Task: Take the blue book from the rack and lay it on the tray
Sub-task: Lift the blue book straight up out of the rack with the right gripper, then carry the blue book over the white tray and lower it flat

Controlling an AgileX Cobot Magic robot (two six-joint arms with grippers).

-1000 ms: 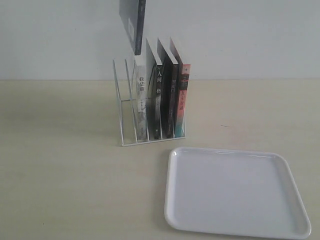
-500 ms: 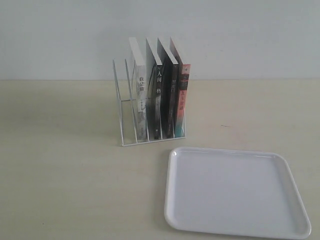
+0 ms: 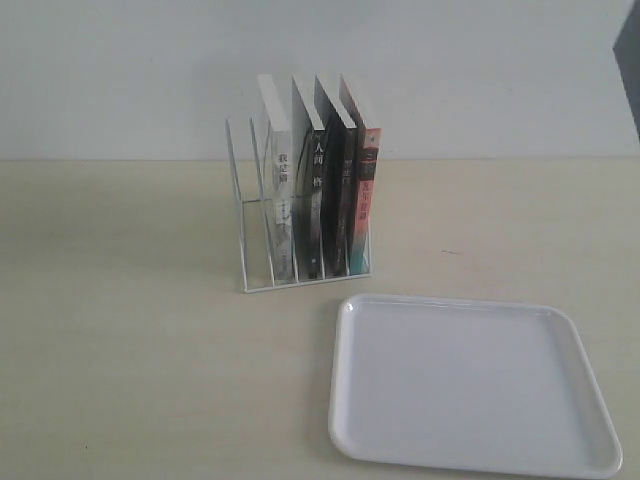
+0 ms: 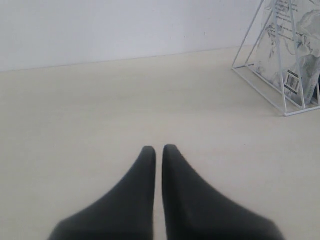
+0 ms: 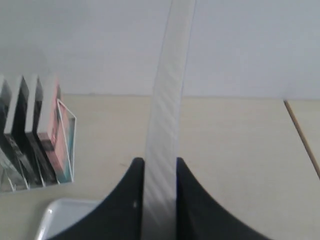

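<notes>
My right gripper [image 5: 160,165] is shut on the blue book [image 5: 167,125], which shows only its pale page edge running up between the fingers. In the exterior view a dark sliver of the book [image 3: 630,70] enters at the upper right edge, high above the table. The white wire rack [image 3: 250,200] stands at mid-table with its leftmost slot empty. The white tray [image 3: 470,440] lies in front and to the right of it, with nothing on it. My left gripper [image 4: 159,150] is shut on nothing, low over the table beside the rack [image 4: 260,80].
Several books stay upright in the rack: a grey-white-spined one [image 3: 280,190], two black-spined ones [image 3: 315,190], and a red-and-teal one [image 3: 367,200]. A table edge [image 5: 302,135] runs along the far right of the right wrist view.
A second ago the blue book hung above the rack's left slots. It then left the exterior view, and now its dark edge shows at the upper right.
</notes>
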